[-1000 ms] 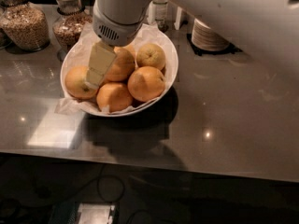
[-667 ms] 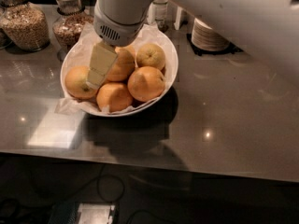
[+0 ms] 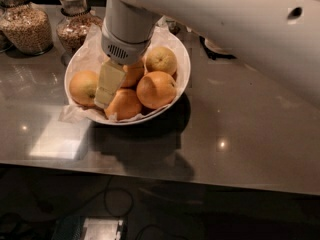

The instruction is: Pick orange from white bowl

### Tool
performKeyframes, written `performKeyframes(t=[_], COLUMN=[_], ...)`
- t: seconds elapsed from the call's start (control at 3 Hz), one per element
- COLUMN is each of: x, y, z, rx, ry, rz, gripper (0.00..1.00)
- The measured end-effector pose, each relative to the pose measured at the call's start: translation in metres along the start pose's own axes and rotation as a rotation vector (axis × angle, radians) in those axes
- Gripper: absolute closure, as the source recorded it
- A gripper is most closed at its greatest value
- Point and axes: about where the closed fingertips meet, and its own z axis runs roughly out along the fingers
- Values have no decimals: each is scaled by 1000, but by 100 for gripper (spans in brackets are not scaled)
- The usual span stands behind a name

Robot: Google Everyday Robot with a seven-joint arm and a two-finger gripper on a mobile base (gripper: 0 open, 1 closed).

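The white bowl [image 3: 182, 59] stands on the grey counter, lined with crinkled white paper, and holds several oranges. The largest orange [image 3: 156, 89] lies at the bowl's right front. A smaller, paler yellowish fruit [image 3: 161, 60] lies behind it. Deeper-orange ones lie at the front [image 3: 124, 105] and in the middle, and another lies at the left [image 3: 83, 86]. My gripper [image 3: 106, 91] hangs from the white arm, down inside the bowl between the left orange and the front one, to the left of the largest orange. The arm hides part of the pile.
Two glass jars of grains [image 3: 27, 26] [image 3: 75, 21] stand behind the bowl at the back left. Stacked white dishes [image 3: 215, 45] are partly hidden behind the arm at the back right. The counter's front edge [image 3: 150, 176] runs below the bowl.
My gripper has come down a little deeper into the bowl. The bowl and the oranges have not moved.
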Motion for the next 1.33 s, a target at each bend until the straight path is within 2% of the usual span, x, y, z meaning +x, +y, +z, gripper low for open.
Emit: performKeyframes(t=[0.67,1.0,1.33], x=[-6,-6,-6], y=[-18,-18,-18], z=[33,33,33], rx=[-7,-7,-7], ry=[18,18,18], rz=[-12,-12,-13], gripper=[0,19,42])
